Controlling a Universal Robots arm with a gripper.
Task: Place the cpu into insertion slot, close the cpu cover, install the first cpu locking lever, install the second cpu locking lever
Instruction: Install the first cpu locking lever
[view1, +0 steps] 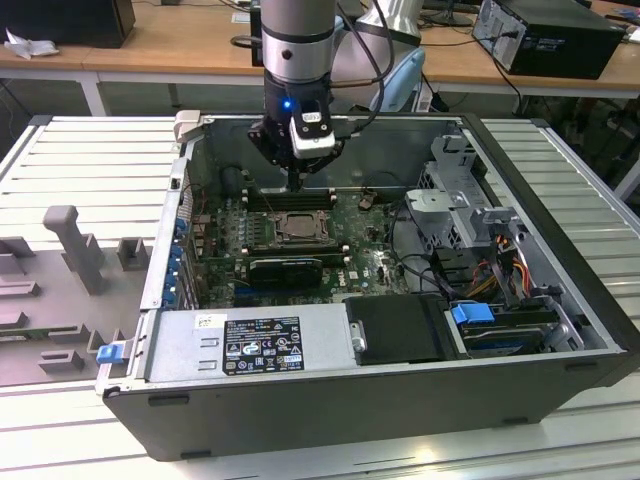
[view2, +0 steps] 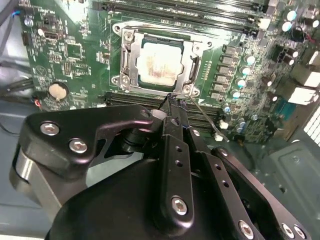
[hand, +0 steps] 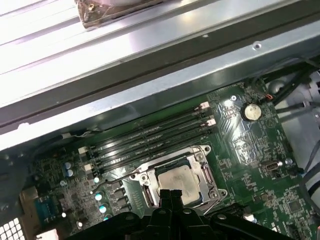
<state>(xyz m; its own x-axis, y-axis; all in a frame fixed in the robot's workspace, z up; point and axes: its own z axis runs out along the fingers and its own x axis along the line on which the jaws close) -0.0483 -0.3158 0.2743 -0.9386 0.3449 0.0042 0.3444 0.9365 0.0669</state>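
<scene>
Nearest in the open computer case (view1: 400, 400), which rests on the slatted tabletop (view1: 90, 150), lies the power supply (view1: 250, 340). Farther in, the cpu (view2: 159, 65) sits in the insertion slot (view2: 150, 41), with the cpu cover (view2: 126, 60) flat over it. The arm (view1: 296, 40) stands vertical above it. Its gripper (view2: 172, 100) points down over the insertion slot, fingers (view2: 174, 127) together, with the memory slots (view1: 290, 198) just beyond.
</scene>
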